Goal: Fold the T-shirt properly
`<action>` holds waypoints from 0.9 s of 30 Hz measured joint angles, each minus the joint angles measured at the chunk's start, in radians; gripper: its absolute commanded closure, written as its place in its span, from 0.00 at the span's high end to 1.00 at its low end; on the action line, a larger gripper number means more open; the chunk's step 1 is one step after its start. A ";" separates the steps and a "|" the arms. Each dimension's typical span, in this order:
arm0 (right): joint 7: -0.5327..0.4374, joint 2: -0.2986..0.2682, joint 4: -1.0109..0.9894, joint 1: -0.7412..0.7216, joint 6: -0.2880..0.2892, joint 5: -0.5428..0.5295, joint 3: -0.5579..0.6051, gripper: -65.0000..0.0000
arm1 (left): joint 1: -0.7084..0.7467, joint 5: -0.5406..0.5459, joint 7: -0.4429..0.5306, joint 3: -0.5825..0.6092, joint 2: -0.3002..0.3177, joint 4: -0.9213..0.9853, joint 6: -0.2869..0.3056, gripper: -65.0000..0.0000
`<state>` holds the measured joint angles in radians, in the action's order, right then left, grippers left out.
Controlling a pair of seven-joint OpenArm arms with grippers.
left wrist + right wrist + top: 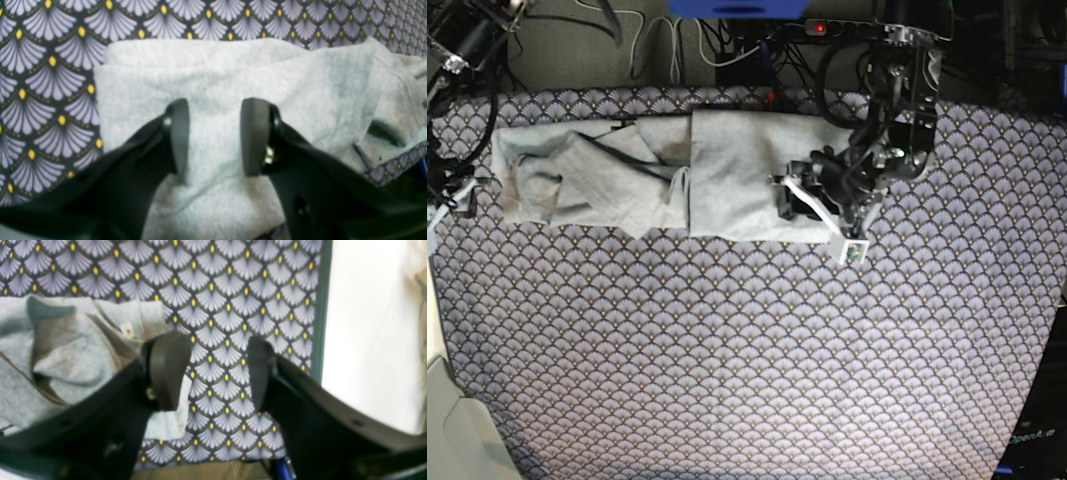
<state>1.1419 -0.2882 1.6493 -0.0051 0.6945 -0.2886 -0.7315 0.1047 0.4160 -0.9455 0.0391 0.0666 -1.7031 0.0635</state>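
Observation:
The light grey T-shirt lies crumpled in a long band across the far part of the scallop-patterned tablecloth. Its right part is a flat folded panel and its left part is rumpled. No lettering shows on it. My left gripper is open, with both fingers well above the folded grey panel, near the shirt's right end in the base view. My right gripper is open over bare tablecloth, at the edge of the rumpled shirt end. A corner of cloth lies under its left finger.
The table's edge runs close beside my right gripper, with pale floor beyond it. Cables and a power strip lie behind the table's far edge. The left arm's body stands over the far right of the table.

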 measured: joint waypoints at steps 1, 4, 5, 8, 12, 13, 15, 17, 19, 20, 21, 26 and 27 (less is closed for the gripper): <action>0.014 0.018 -0.001 -0.007 0.000 0.002 -0.025 0.52 | 0.000 0.000 0.000 0.000 0.000 0.000 0.000 0.39; 0.048 0.045 -0.010 -0.007 0.000 0.015 -0.062 0.52 | 0.001 0.000 0.000 0.000 0.000 0.000 0.000 0.39; 0.061 0.054 -0.010 -0.009 0.000 0.017 -0.063 0.52 | 0.000 0.000 0.000 0.000 0.000 0.000 0.000 0.39; 0.070 0.082 -0.011 -0.014 0.001 0.006 -0.051 0.52 | 0.000 0.000 0.000 0.000 0.000 0.000 0.000 0.39; 0.071 0.113 -0.011 -0.013 0.000 0.005 -0.054 0.52 | 0.000 0.000 0.000 -0.005 0.000 0.000 0.000 0.39; 0.070 0.116 -0.011 -0.013 0.000 0.005 -0.054 0.52 | 0.000 0.000 0.000 -0.005 0.000 0.000 0.000 0.39; 0.066 0.116 -0.011 -0.014 0.000 0.005 -0.054 0.52 | 0.000 0.000 0.000 -0.005 0.000 0.000 0.000 0.39; 0.060 0.113 -0.046 -0.015 0.000 0.004 -0.054 0.52 | 0.000 0.001 0.000 -0.005 0.001 0.000 0.000 0.39; 0.061 0.113 -0.095 -0.019 0.001 0.008 -0.054 0.52 | 0.000 0.000 0.000 -0.005 0.003 0.000 0.000 0.39; 0.067 0.112 -0.119 -0.027 0.001 0.014 -0.054 0.52 | 0.000 0.000 0.000 -0.005 0.003 0.000 0.000 0.39; 0.066 0.110 -0.141 -0.037 0.000 0.019 -0.054 0.52 | 0.000 0.000 0.000 -0.005 0.003 0.000 0.000 0.39; 0.060 0.102 -0.159 -0.050 0.000 0.005 -0.052 0.52 | 0.000 0.000 0.000 -0.005 0.003 0.000 0.000 0.39; 0.063 0.103 -0.159 -0.050 0.000 0.010 -0.054 0.52 | 0.000 0.000 0.000 -0.005 0.003 0.000 0.000 0.39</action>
<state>1.2049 -0.1856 1.4902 -0.0555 0.6949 -0.2790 -0.7853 0.1051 0.4164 -0.9459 0.0345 0.0692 -1.7031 0.0631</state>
